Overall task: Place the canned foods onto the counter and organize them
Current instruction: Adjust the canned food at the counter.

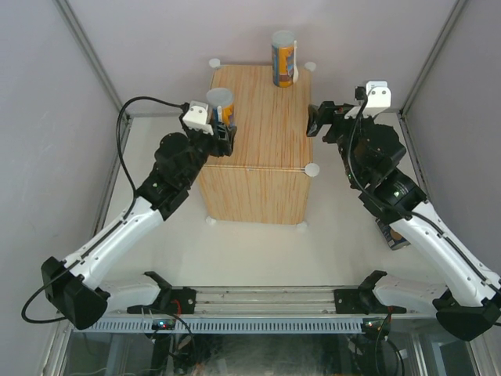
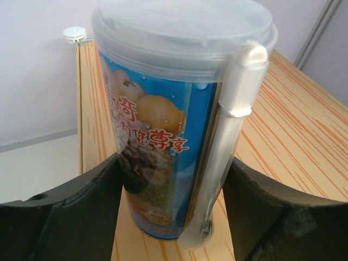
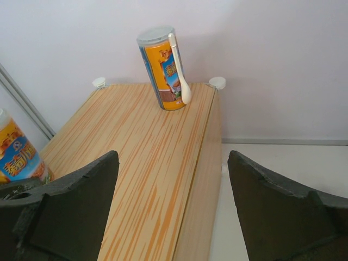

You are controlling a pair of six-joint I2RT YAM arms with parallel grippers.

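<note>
Around the near tall can (image 2: 157,125), the left gripper (image 2: 174,163): one dark finger on each side, low on the body, the right one next to the white spoon (image 2: 236,92) clipped along the can. Looks pressed to the label on the left side; cannot tell if truly clamped or only touching. Stands upright with its base on the counter (image 1: 262,141), close to the left edge. Probably taken low so that such a tall thing does not tip.

At the back of the same wooden top, also upright, the far tall can (image 1: 282,59) with a second spoon (image 3: 179,70) on its side. Likely put far back to leave room in front for the others.

Beside the right edge of the counter, the right gripper (image 3: 173,160): spread wide, nothing between, holding nothing. Perhaps waiting out of the way.

Hard to make out: in the right wrist view only a slice of the near tall can, cut off at the left border. Under the right arm (image 1: 407,204), on the table (image 1: 329,251), a small dark and orange thing (image 1: 393,235), mostly covered. Maybe another can, not sure. No sight of the remaining cans.
</note>
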